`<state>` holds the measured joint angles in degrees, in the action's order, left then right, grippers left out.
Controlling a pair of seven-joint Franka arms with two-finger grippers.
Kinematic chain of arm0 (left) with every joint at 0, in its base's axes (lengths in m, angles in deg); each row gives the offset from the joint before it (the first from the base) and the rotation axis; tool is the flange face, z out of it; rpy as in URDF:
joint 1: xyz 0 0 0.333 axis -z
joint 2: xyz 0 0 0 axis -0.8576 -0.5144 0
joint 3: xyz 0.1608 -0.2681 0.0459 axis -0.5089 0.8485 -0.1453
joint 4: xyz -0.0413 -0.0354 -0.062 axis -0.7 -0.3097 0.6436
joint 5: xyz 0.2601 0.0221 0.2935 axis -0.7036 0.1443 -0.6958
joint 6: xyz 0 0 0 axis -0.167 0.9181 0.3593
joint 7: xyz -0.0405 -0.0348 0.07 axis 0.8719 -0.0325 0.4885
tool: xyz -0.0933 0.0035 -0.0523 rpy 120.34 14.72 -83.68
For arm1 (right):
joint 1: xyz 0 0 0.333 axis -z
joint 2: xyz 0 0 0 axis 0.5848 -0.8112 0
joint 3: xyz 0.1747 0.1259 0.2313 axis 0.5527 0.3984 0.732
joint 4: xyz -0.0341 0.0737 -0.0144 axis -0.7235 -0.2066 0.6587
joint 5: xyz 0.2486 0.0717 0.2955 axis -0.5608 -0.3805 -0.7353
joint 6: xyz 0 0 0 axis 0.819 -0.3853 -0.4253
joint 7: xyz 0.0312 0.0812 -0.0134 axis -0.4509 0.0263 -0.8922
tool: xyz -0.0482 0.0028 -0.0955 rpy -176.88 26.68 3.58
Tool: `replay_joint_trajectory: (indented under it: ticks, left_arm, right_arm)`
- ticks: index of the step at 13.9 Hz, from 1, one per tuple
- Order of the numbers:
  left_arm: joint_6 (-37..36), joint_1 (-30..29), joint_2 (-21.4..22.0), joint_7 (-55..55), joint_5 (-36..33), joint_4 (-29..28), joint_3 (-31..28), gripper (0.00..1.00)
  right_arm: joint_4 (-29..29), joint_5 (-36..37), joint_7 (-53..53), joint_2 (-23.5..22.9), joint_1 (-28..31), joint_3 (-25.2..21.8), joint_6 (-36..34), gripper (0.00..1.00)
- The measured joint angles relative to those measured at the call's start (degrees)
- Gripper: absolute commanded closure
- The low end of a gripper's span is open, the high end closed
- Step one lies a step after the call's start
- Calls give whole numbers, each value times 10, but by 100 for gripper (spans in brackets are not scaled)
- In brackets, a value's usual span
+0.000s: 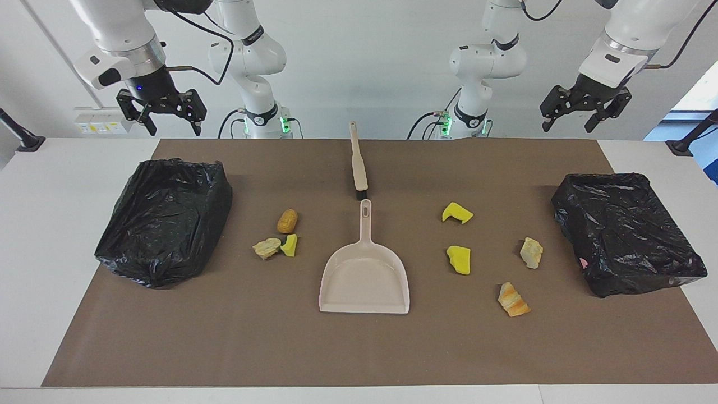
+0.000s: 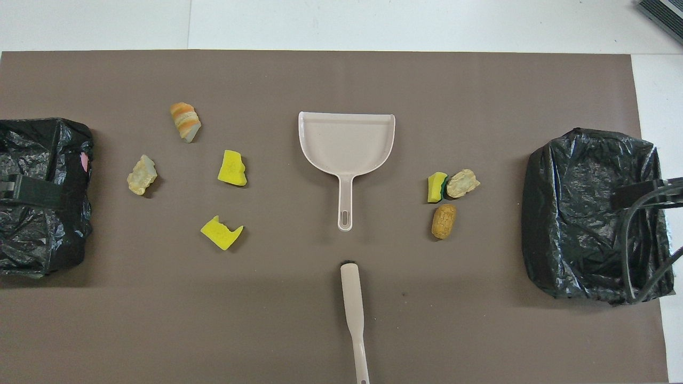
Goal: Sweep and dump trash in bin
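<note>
Brown mat [image 1: 224, 336] covers white table [image 1: 50, 224]; wall socket [image 1: 98, 128] near robots.

Dustpan [image 2: 347, 141] mid-mat, handle toward the robots; brush [image 2: 353, 306] just nearer them, apart; seven trash scraps [image 2: 232, 168] scattered on both sides; black-bagged bins [image 2: 581, 213] at both ends.
</note>
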<state>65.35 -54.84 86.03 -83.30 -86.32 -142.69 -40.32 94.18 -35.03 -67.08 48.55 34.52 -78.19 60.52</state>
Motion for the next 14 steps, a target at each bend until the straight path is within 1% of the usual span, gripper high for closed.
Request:
replay_joint_trajectory:
  ticks: [4, 8, 9, 11, 12, 14]
  left_arm:
    - [1, 7, 0, 0, 1, 0, 11, 0]
    - [2, 42, 0, 1, 2, -7, 20, 0]
    - [3, 45, 2, 1, 2, -12, 27, 0]
    - [16, 45, 12, 1, 2, -35, 48, 0]
    - [27, 45, 22, 5, 3, -53, 63, 0]
    - [54, 46, 41, 46, 3, -96, 101, 0]
  right_arm:
    - [1, 0, 0, 0, -1, 0, -1, 0]
    - [13, -3, 0, -1, -4, 0, 3, 0]
    - [17, -9, 1, -4, -13, 1, 20, 0]
    - [22, -27, 7, -22, -34, 1, 75, 0]
    - [24, -39, 8, -36, -39, 2, 102, 0]
    - [27, -57, 8, -72, -48, 2, 157, 0]
